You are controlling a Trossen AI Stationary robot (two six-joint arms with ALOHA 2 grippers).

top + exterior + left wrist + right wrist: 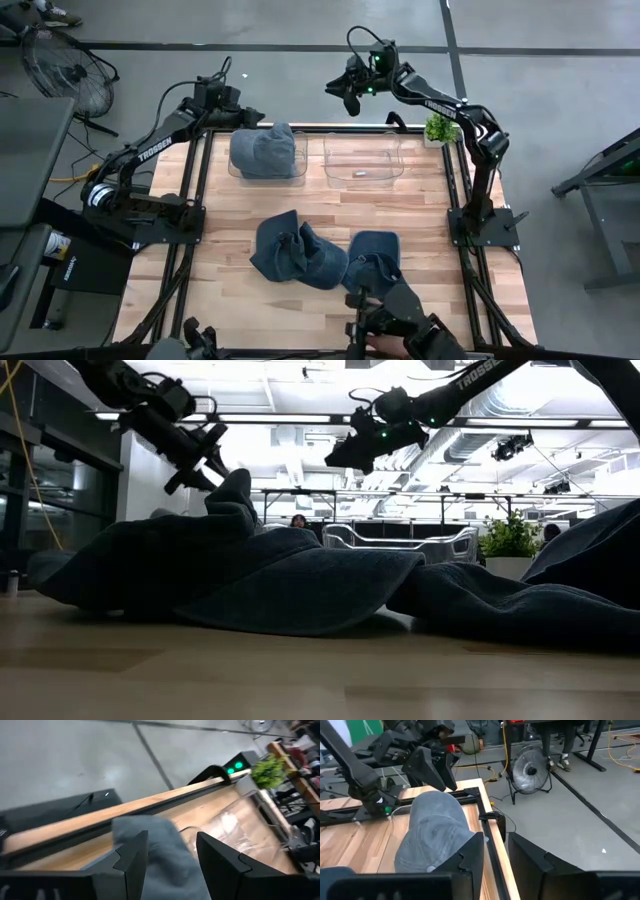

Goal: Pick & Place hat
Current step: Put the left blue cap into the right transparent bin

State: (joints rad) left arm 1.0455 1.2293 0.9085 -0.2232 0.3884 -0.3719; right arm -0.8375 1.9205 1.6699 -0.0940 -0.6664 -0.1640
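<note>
one hat (266, 152) sits in the bin (296, 172) at eleven o'clock on our tabletop (420, 230); two hats (298, 252) remain near six. left gripper (258, 118) fingers parted, empty; right gripper (350, 98) fingers parted, empty.

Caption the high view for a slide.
Both grippers, left and right, hover open above the far edge; one denim hat fills the left clear bin.

"TROSSEN" on left arm (150, 151)

Wooden table (420, 230) with hats and bins

Near the plant (440, 127) stand two clear bins (362, 160); two blue hats (295, 250) lie farther off.
</note>
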